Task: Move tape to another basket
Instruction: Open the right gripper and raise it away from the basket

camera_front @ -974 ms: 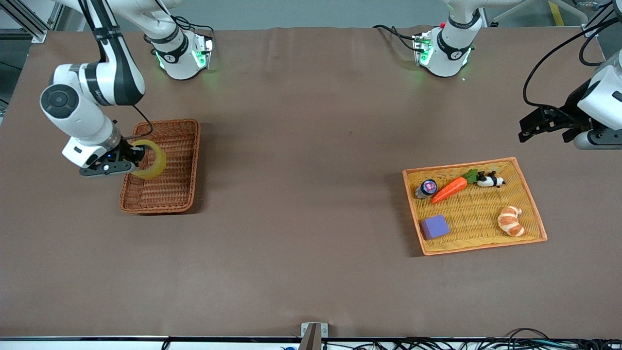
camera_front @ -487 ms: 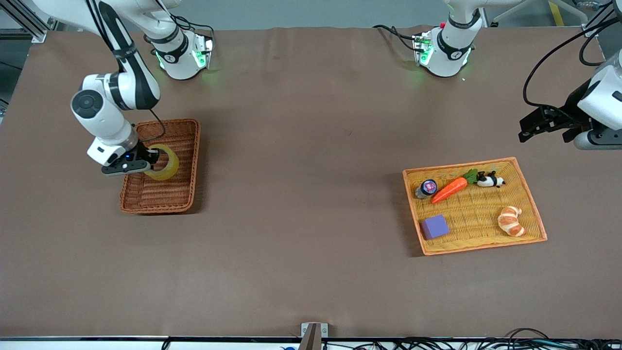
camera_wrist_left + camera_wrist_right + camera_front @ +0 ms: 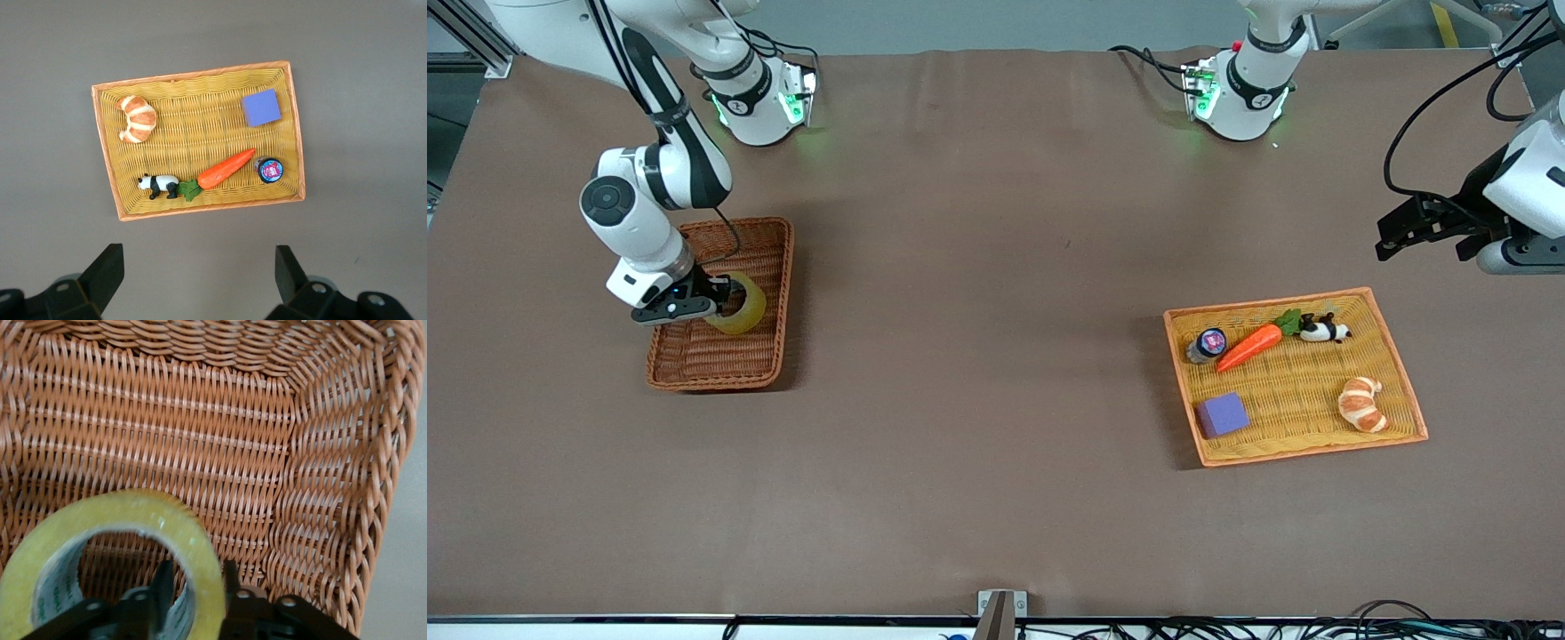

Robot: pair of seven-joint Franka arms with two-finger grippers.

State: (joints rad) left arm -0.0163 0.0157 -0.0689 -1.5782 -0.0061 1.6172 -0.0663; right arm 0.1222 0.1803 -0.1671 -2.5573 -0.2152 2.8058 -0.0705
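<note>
Lowering has been carried on over the last second: the tape (image 3: 743, 308) has been brought down by the right gripper (image 3: 719, 299) from above the rim into the basket (image 3: 789, 267), in the middle band of the front view toward the right arm's end. It is now tilted low over the woven floor, so placement is judged nearly done and only release is left. Whether the roll is clamped or already let go cannot be told. The tape is a glossy, translucent yellowish ring with a grey core; the basket is stiff reddish-brown wicker, ribbed, with raised sides. The left gripper (image 3: 1385, 246) is held wide open and waiting in the upper band over bare table beside the flat yellow tray (image 3: 1267, 301)
</note>
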